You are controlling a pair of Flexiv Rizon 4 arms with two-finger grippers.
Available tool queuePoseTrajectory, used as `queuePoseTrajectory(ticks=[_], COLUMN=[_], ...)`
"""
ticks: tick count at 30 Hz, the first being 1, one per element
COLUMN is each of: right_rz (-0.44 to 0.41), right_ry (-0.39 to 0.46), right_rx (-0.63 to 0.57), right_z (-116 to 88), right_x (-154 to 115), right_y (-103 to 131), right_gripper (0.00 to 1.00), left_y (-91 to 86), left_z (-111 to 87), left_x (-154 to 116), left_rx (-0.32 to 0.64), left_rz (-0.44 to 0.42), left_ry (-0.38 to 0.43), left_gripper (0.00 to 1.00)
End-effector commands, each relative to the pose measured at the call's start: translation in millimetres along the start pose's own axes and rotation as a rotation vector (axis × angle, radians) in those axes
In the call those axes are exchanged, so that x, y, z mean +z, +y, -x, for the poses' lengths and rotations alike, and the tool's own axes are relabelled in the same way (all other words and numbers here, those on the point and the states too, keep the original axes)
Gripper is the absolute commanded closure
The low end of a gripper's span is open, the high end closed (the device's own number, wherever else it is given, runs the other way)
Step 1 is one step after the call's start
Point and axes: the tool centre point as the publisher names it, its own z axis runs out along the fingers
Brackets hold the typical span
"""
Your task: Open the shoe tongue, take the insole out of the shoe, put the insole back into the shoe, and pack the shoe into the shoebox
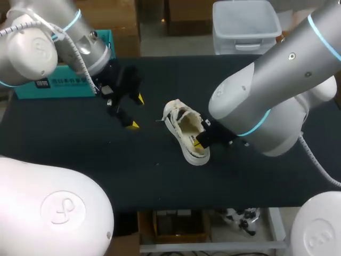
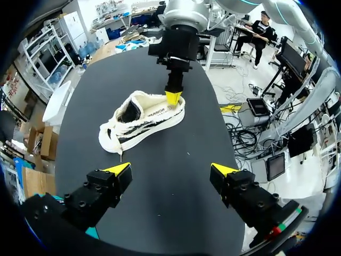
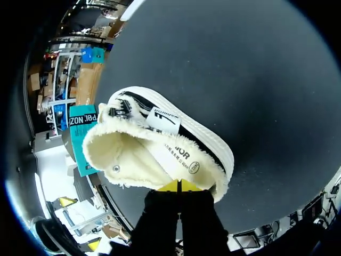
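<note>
And all we've got to call here is the table [image 1: 74, 160]: a matte black top running side to side across the head view, near edge straight, a tiny pale speck or two on the surface towards the middle.

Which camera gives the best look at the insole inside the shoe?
The right wrist view: it looks into the shoe, showing the insole lengthwise. The head view gives only a small pale glimpse inside; the left wrist view sees into the shoe at a slant, insole partly visible.
</note>
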Motion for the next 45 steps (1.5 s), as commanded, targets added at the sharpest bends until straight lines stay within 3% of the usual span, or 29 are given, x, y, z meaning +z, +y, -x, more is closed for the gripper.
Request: queuePoseTrajectory(ticks=[1,12,13,15,16,27,34,36,39,41,42,45], right_rz=[-0.068,-0.106,-0.115,-0.154,-0.187,-0.187,-0.249,-0.272,-0.243,-0.223,-0.223,-0.223], right_ry=[-0.007,-0.123,-0.123,-0.107,-0.093,-0.093,-0.125,-0.123,-0.215,-0.322,-0.322,-0.322], right_rx=[-0.056,-0.278,-0.300,-0.328,-0.337,-0.337,-0.428,-0.515,-0.642,-0.760,-0.760,-0.760], right_z=[5,18,18,20,20,20,29,29,27,24,24,24], right_x=[-31,-68,-72,-80,-85,-85,-83,-87,-93,-99,-99,-99], right_y=[16,49,53,61,65,65,86,90,95,94,94,94], right_gripper=[1.00,1.00,0.95,0.59,0.00,0.00,0.00,0.00,0.00,0.00,0.00,0.00], left_y=[3.8,26.2,26.4,26.1,26.1,26.1,-5.1,-11.8,-17.9,-20.1,-20.3,-20.3], left_z=[-9.9,-36.5,-37.1,-37.4,-37.4,-37.4,-27.4,-26.6,-24.9,-22.7,-20.1,-20.1], left_x=[-1,2,1,1,1,1,30,36,42,48,51,51], left_rx=[-0.044,-0.202,-0.213,-0.211,-0.211,-0.211,-0.453,-0.506,-0.584,-0.651,-0.669,-0.669], left_rz=[0.021,0.053,0.055,0.067,0.067,0.067,0.150,0.182,0.223,0.277,0.312,0.312], left_ry=[0.000,-0.010,-0.021,-0.028,-0.028,-0.028,-0.098,-0.115,-0.143,-0.206,-0.271,-0.271], left_gripper=[0.00,0.00,0.00,0.00,0.00,0.00,0.00,0.00,0.00,0.00,0.00,0.00])
